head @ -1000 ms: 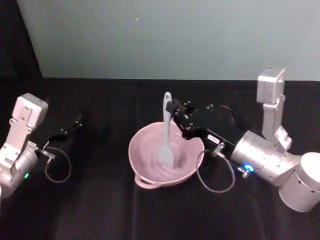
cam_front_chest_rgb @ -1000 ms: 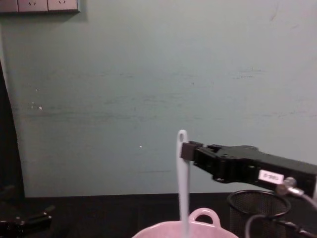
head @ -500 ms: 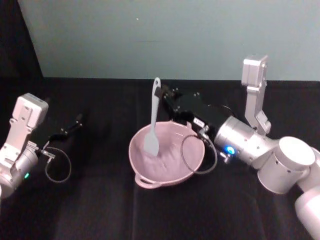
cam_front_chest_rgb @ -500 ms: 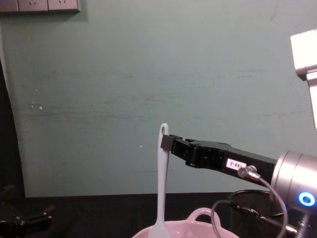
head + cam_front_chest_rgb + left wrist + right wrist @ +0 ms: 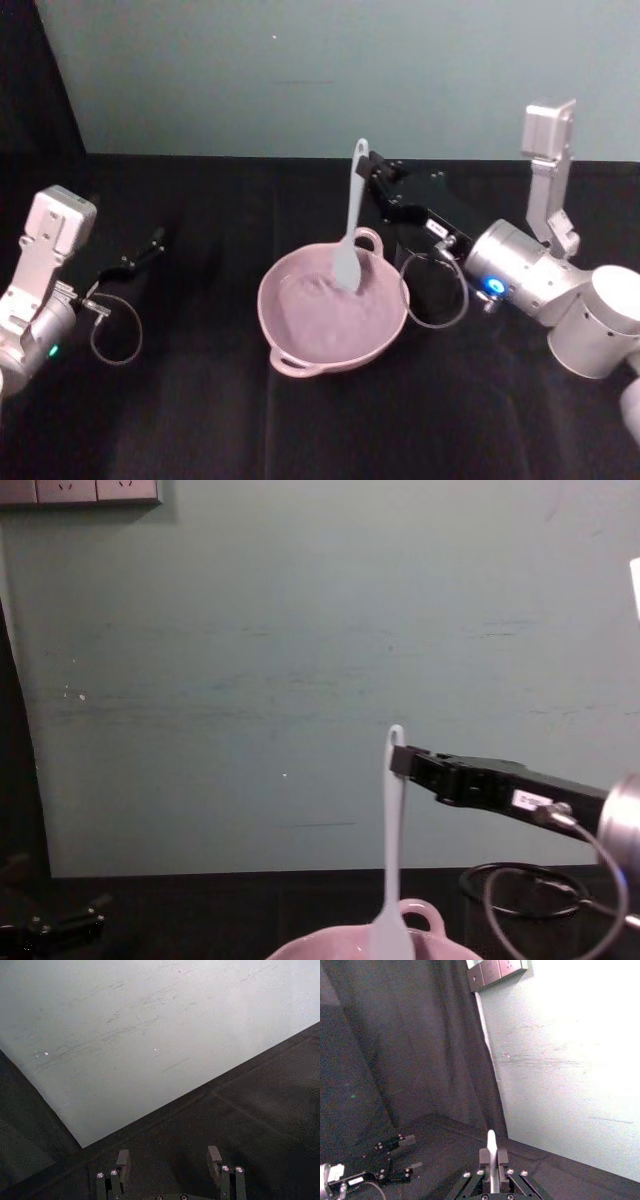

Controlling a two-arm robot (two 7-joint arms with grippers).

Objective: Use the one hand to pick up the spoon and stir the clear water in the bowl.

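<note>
Our right gripper (image 5: 371,172) clamps its jaws on the spoon (image 5: 350,230), paddle inside the bowl (image 5: 300,338); left gripper (image 5: 156,239) parked, jaws apart.

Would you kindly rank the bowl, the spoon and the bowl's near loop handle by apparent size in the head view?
1. bowl
2. spoon, gripped by the right gripper
3. near loop handle, clearly smallest
The left gripper sits parked, open.
</note>
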